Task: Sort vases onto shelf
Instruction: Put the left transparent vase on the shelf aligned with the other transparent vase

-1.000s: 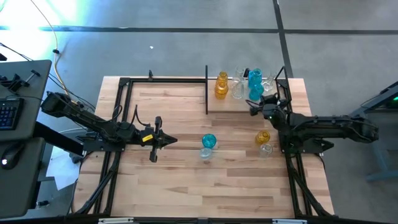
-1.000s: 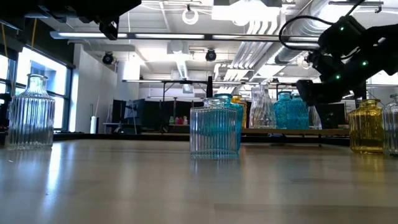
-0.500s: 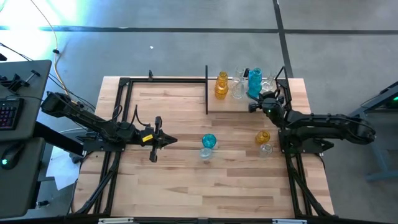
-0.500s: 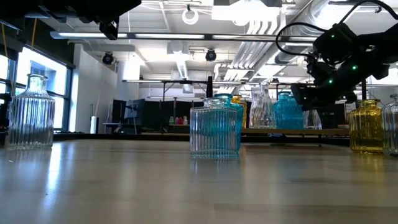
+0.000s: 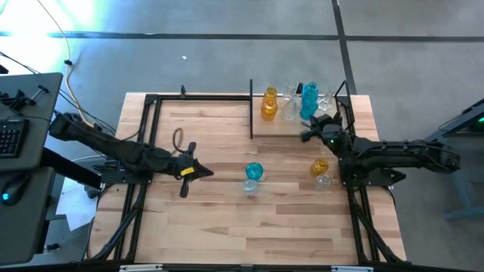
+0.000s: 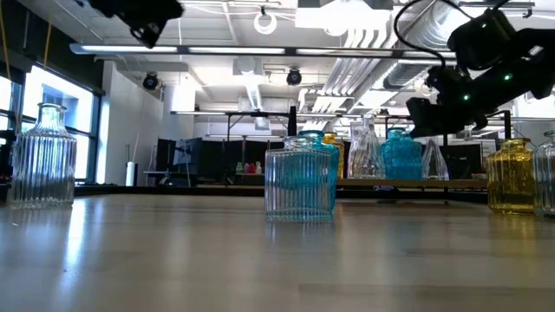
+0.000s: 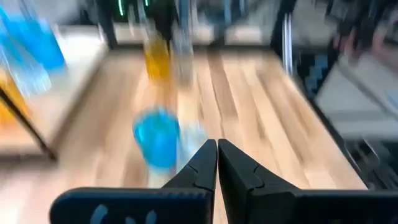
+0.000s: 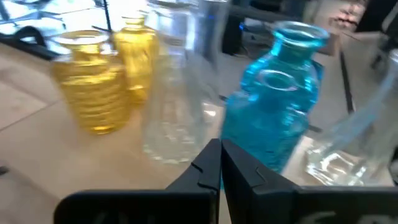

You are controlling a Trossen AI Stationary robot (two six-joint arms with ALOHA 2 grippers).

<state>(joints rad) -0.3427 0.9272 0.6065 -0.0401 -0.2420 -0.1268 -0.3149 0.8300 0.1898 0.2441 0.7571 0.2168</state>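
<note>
Wooden tabletop [image 5: 227, 227] carries it all: the right gripper [image 8: 220, 163], pinched shut on nothing, hangs by the shelf [image 5: 276, 125] at two o'clock, probably just after setting down the teal vase [image 8: 280, 99]. Left gripper [image 7: 217, 163], also empty and shut, waits at nine o'clock facing the blue vase [image 5: 254, 171] still unsorted mid-table.

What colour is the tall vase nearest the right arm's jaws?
Teal-blue vase, ribbed glass; clearest in the right wrist view.

Low cam: I see vases on tabletop.
Teal vase [image 6: 301, 181] centre, clear vase [image 6: 42, 156] far left, amber vase [image 6: 512, 176] right.
</note>
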